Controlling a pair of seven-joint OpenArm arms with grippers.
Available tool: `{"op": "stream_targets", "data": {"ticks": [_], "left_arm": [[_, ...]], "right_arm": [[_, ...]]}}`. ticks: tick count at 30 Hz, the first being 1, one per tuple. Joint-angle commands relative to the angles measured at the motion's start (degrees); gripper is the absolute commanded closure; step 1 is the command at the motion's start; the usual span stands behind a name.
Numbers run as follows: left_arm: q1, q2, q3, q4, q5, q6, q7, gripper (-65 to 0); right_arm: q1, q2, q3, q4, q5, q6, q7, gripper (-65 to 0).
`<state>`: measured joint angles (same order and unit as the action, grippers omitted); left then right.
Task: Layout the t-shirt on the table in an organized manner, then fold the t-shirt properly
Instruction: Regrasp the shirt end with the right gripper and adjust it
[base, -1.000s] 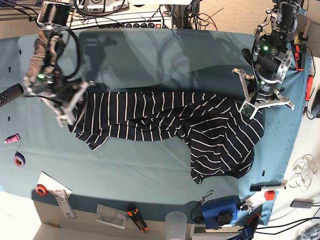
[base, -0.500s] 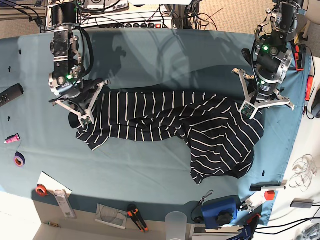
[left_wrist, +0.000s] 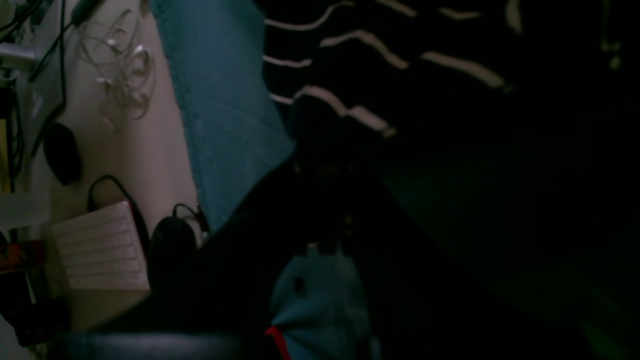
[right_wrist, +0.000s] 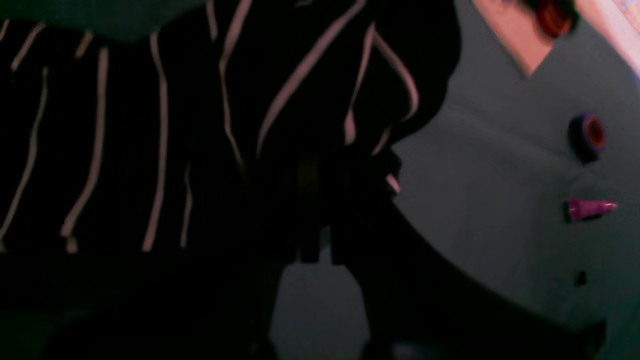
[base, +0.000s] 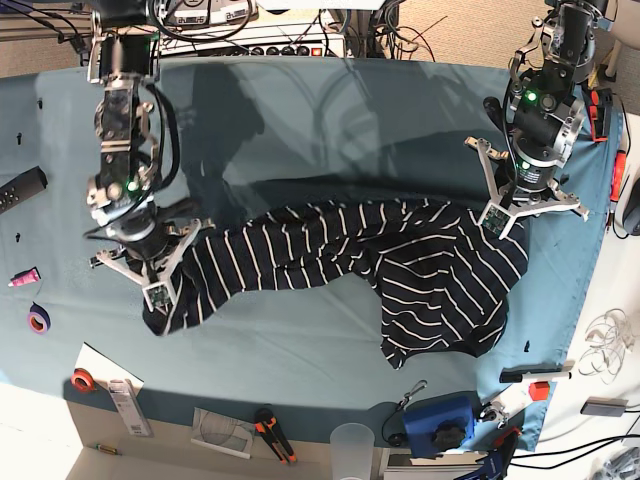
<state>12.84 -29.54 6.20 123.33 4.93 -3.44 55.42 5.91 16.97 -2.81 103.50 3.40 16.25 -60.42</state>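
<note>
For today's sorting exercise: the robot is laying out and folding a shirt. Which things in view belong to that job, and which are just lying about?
Belongs to the job:
striped t-shirt
teal table
right end effector, shut on the shirt
left end effector, shut on the shirt

Just lying about:
purple tape roll
orange tape roll
pink tube
orange-handled pliers
clear cup

The base view is bright and sharp, with soft arm shadows on the table (base: 330, 110). Both wrist views are dim, underexposed and blurry.
</note>
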Motion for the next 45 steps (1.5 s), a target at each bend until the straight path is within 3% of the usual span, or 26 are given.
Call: {"op": "stream_targets", "data": {"ticks": [1,8,13,17,19,27,31,36,45], "left_arm": [[-0.44,-0.61,-0.37,0.98,0.85,0.66,-1.01,0.0],[-0.44,-0.61,-0.37,0.98,0.85,0.66,-1.03,0.0],[-0.44,-0.61,-0.37,0.98,0.85,0.66,-1.01,0.0],[-0.44,-0.61,-0.37,0.98,0.85,0.66,-1.05,0.0],[-0.44,-0.61,-0.37,0.98,0.83,0.66,-1.05,0.0],[-0.44,-0.61,-0.37,0.98,0.83,0.66,-1.44,0.0],[-0.42,-0.61,-0.37,0.98,0.83,0.66,-1.42,0.0],[-0.42,-0.61,-0.37,0.98,0.83,0.66,-1.36,0.0],[-0.42,-0.61,-0.37,0.98,0.83,0.66,-1.42,0.0]], "right_arm": [[1.66,0.68,0.28,1.07,0.72,-0.31,-0.39,0.0],[1.99,0.7,0.28,1.05,2.21,-0.22,-10.03,0.0],[0.22,0.81,0.26,1.05,2.16,2.67,-11.3,0.0],[-2.51,0.81,0.26,1.05,2.19,4.11,-10.82,-14.7],[-3.61,0.81,0.26,1.05,2.25,4.09,-10.49,-16.9],[-3.69,0.81,0.26,1.07,11.1,3.34,-10.64,-15.9],[-3.69,0.76,0.26,1.07,14.82,2.12,-13.16,-1.4],[-3.69,0.81,0.28,3.45,12.83,2.16,-13.75,0.0],[-2.62,0.63,0.28,10.05,10.32,2.1,-2.89,0.0]]}}
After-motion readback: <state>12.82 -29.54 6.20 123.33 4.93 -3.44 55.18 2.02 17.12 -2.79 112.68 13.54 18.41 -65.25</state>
